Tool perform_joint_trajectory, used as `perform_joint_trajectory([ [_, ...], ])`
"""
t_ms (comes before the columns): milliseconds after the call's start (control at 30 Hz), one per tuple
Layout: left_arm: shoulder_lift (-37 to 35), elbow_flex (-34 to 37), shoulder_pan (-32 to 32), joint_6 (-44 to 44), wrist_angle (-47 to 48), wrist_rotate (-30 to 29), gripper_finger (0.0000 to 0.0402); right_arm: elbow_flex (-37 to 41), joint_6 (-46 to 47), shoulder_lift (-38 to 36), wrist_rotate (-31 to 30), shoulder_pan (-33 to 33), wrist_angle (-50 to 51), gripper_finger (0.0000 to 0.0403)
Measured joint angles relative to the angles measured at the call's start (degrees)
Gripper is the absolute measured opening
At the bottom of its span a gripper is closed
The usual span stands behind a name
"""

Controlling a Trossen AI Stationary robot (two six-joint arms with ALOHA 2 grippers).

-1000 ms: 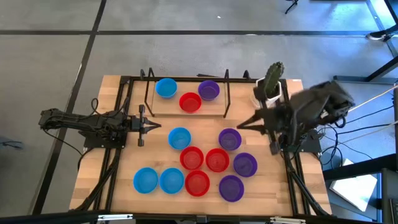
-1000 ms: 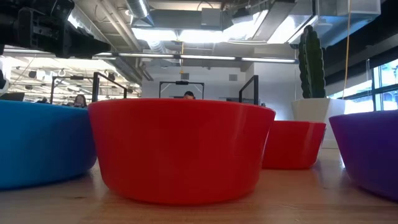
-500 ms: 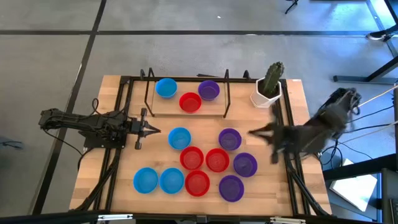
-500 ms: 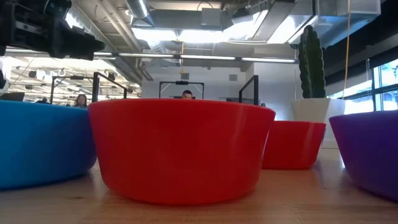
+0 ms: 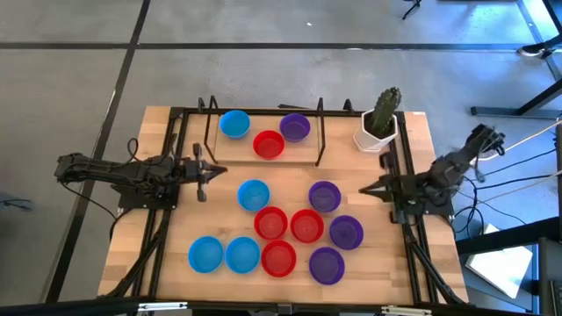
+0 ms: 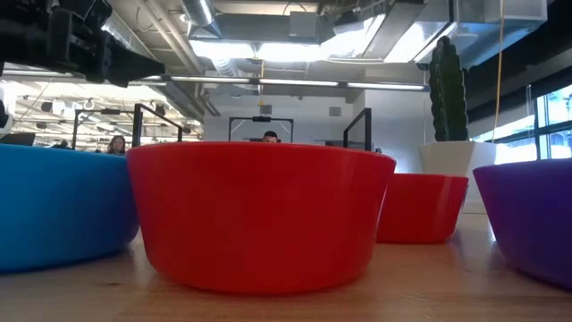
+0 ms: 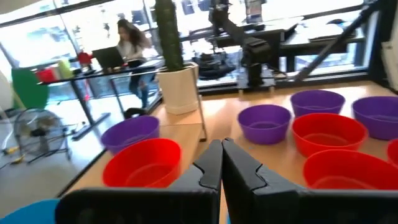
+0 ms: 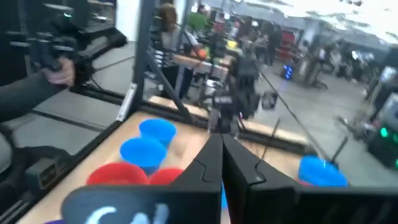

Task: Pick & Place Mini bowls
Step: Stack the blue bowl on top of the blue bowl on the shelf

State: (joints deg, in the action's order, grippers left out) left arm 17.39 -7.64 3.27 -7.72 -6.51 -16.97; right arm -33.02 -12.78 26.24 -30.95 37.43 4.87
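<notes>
Withdrawn from beside the cactus pot (image 5: 378, 133), right gripper (image 5: 363, 190) pressed together, empty, like left gripper (image 5: 216, 171); spread fingers before nearing purple bowl (image 5: 324, 196).

four blue bowls (image 5: 254, 195), four red (image 5: 271, 223), four purple (image 5: 325, 196) (one cactus (image 5: 386, 109))

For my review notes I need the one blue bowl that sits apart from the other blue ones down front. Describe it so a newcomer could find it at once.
Start at the wooden table in the high view and find the black wire frame at its far edge, with three bowls in a row. The blue bowl is the leftmost, beside the red bowl. It is the only blue one in that frame.
</notes>
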Motion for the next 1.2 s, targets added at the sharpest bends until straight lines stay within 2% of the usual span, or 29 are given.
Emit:
perform_joint_trajectory([
  [133, -0.02, 0.00, 0.02, 0.67, 0.25, -1.40, 0.0005, 8.62, 3.48, -3.10, 7.14, -3.33, -8.03, 0.0001],
  [233, -0.02, 0.00, 0.00, -0.58, 0.27, -1.42, 0.0003, 13.74, 4.56, -3.29, 8.45, -6.29, -15.87, 0.0001],
  [300, -0.02, 0.00, 0.01, -0.81, 0.27, -1.45, 0.0002, 16.43, 5.47, -3.17, 8.64, -8.23, -16.60, 0.0001],
  [500, 0.00, 0.00, 0.01, -0.89, 0.60, -1.46, 0.0007, 22.14, 6.50, -2.22, 14.73, -12.36, -25.17, 0.0000],
  [667, 0.00, 0.00, 0.02, -0.53, 0.70, -1.45, 0.0012, 24.40, 5.62, -1.62, 11.24, -15.39, -28.33, 0.0000],
  [900, 0.00, 0.00, 0.00, -0.53, 0.71, -1.43, 0.0008, 26.13, 0.59, -1.64, 11.76, -18.08, -29.43, 0.0000],
  [1200, 0.00, 0.00, 0.02, -0.53, 0.71, -1.43, 0.0012, 26.13, -1.10, -1.62, 21.43, -18.53, -29.34, 0.0007],
])
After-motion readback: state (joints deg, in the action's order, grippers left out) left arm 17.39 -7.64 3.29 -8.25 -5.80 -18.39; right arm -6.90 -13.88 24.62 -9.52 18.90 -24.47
